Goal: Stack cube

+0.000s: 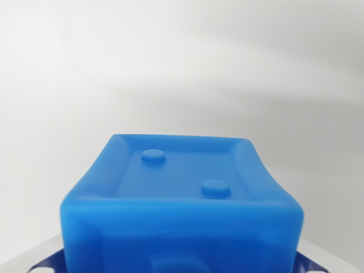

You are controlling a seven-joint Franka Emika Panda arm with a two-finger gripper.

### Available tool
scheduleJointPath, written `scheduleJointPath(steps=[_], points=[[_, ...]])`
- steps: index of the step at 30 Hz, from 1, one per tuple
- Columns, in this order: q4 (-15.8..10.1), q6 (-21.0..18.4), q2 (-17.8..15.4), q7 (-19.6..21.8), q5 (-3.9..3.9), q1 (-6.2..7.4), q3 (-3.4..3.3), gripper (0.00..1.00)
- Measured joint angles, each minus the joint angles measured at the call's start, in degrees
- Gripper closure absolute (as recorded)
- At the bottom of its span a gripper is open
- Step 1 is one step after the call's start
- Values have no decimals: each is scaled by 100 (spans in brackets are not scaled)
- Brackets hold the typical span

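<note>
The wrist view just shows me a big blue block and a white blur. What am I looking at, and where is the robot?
The camera sits on the robot arm's wrist, so the arm itself stays behind the lens. The blue cube fills the lower picture because it is very close to the camera. Its recessed face carries two small round studs. Beneath it, at the bottom corners, grey and blue bits peek out; they may be the jaws, but I cannot tell, nor whether the cube is held. The pale surface behind is plain, with nothing else visible.
</note>
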Motion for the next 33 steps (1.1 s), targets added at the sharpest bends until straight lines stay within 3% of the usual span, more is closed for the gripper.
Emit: scheduleJointPath(steps=[33], points=[[-877,214,-661,540,0,470,44,100]])
